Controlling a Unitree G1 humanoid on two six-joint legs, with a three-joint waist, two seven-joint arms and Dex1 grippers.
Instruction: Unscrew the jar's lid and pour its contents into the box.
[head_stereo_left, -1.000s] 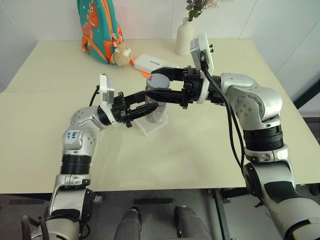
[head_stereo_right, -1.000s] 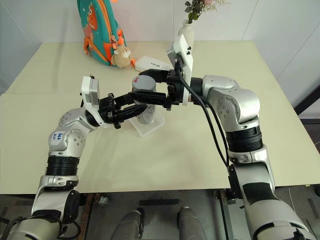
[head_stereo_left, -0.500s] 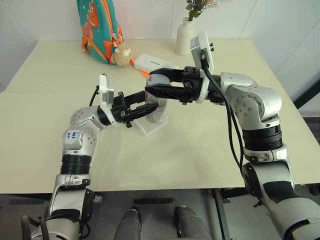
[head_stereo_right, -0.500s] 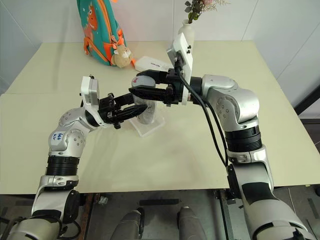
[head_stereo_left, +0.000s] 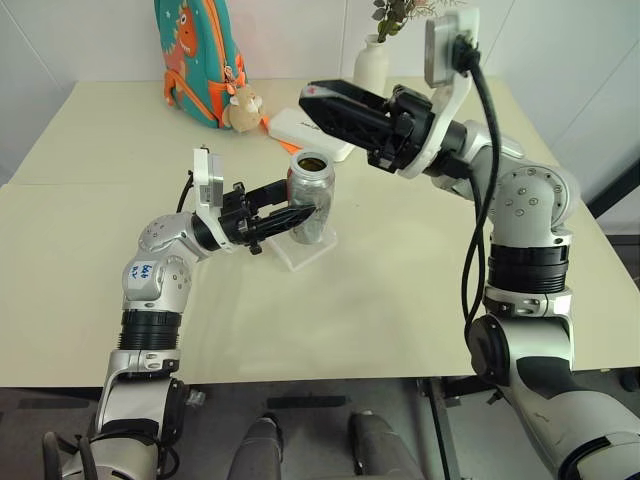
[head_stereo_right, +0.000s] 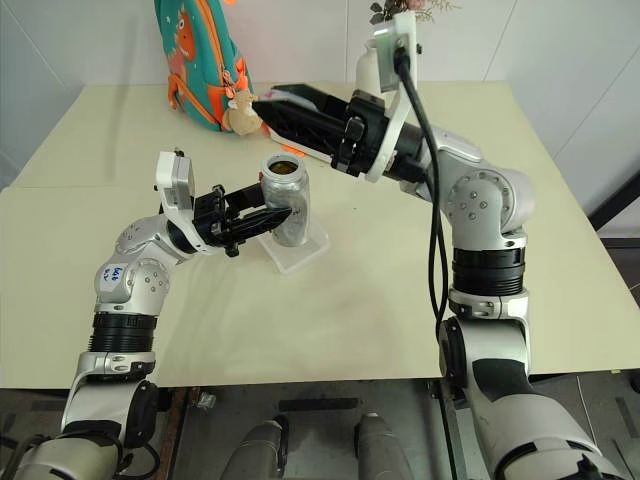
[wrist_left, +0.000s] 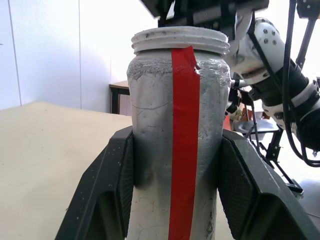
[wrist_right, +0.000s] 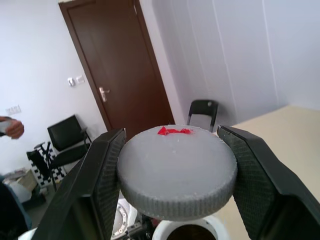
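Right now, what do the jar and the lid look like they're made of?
The jar: seemingly clear plastic or glass with a scuffed, silvery, frosted look and a red tape strip down its side. The lid: likely matte grey plastic, with a finely ribbed edge and a small red mark.

Hardly any legible text

A white sticker (head_stereo_left: 146, 270) on the left arm bears blue handwritten characters, too small to make out. The white case (head_stereo_left: 300, 127) on the tabletop (head_stereo_left: 380, 290) carries small dark print, also unreadable.
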